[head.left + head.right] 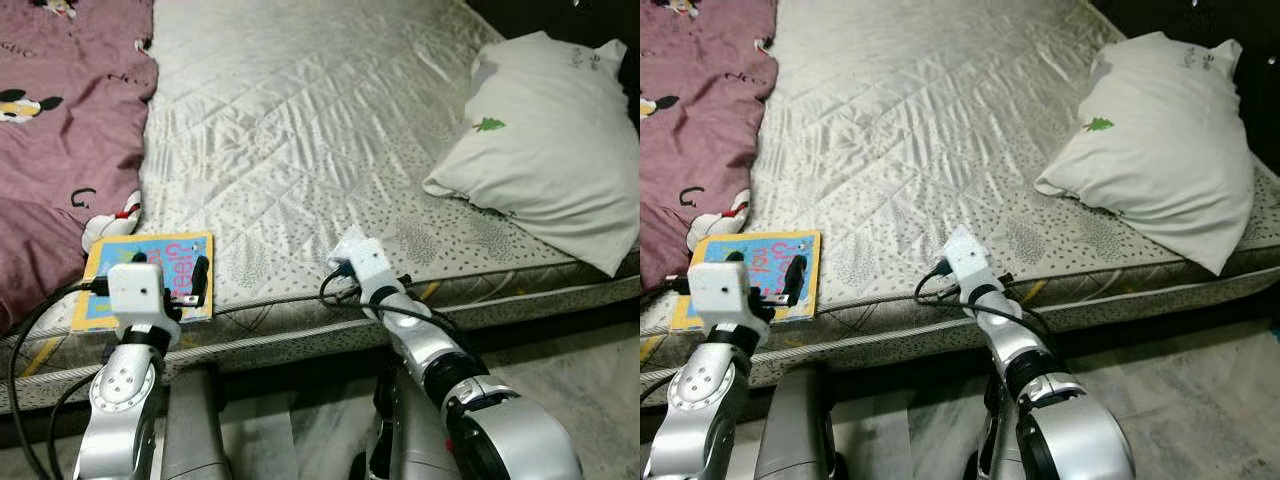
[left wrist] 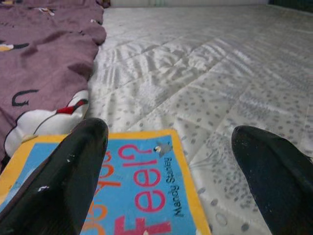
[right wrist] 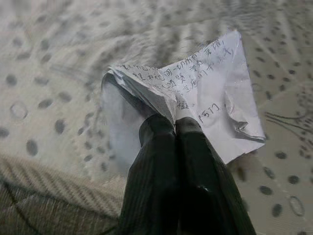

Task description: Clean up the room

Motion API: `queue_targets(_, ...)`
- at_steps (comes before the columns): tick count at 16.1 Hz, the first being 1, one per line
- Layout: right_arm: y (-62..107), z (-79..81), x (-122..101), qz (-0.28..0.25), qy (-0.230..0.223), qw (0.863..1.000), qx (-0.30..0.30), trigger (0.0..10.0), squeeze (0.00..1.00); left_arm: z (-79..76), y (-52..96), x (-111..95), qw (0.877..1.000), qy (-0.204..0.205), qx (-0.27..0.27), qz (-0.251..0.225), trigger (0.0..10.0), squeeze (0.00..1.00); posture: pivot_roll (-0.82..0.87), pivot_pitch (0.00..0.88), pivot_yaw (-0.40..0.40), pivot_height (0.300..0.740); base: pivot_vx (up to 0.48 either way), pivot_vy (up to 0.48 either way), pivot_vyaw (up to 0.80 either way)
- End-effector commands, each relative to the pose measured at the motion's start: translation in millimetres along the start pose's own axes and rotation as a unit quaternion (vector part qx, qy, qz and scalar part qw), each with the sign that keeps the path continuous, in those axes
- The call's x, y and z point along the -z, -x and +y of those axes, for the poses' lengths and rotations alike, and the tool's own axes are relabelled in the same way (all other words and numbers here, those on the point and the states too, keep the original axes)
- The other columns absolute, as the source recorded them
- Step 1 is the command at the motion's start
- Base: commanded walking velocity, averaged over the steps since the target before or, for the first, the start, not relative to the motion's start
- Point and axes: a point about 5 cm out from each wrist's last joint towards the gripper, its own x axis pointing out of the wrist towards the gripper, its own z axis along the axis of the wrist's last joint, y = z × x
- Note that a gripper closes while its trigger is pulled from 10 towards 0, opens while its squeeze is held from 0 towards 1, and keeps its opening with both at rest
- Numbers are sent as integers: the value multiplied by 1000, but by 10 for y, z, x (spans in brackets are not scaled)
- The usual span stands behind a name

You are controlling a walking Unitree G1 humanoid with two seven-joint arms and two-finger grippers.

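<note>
The robot is standing at the near edge of the bed (image 1: 300, 150), both arms reaching over the mattress rim. Its right claw (image 3: 175, 125) is pressing its two black fingers together on a crumpled sheet of handwritten paper (image 3: 215, 98), pinching it at a fold just above the dotted mattress cover, close to the bed's near edge and about midway along it. The left claw (image 2: 168, 147) is hovering with its fingers (image 2: 73, 166) spread wide over a children's book (image 1: 150, 270) with a blue cover and yellow border, which is lying flat at the near left corner of the bed. One finger is sitting over the cover, the other over bare mattress beside it. A maroon cartoon-print blanket (image 1: 70, 130) is lying bunched along the bed's left side, just behind the book. A white pillow (image 1: 550, 140) is resting at the right edge, well apart from both claws.
</note>
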Motion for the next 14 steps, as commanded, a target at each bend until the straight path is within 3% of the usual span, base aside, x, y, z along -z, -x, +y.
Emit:
queue_targets(1,-13,-106,-59,-4,-42,999,13,0,0,-20,-27,22,1000,3,4,2,10000,0,65,34,-64,512,0,0,0)
queue_targets(3,2,-252,-151,-44,-104,993,32,0,0,3,-87,9,1000,0,-4,-7,10000,0,45,17,-56,512,0,0,0)
queue_targets(6,62,-402,-197,-90,-146,984,44,0,0,-26,-179,16,1000,2,0,-13,10000,0,14,0,-50,512,0,0,0)
queue_targets(9,248,-550,-142,-139,-176,972,69,0,0,154,-326,33,996,-14,-93,-14,10000,0,-30,0,-28,512,0,0,0)
queue_targets(12,390,-600,-174,-180,-178,964,81,0,0,156,-392,1,996,1,-81,-26,10000,0,-43,0,-7,512,0,0,0)
queue_targets(13,435,-638,-216,-197,-179,960,90,2118,0,134,-411,-31,997,0,-73,-33,10000,0,-43,0,-5,512,0,0,0)
queue_targets(14,461,-661,-259,-209,-178,957,95,8706,0,117,-436,-55,997,-1,-67,-40,10000,0,-39,0,-5,512,0,0,0)
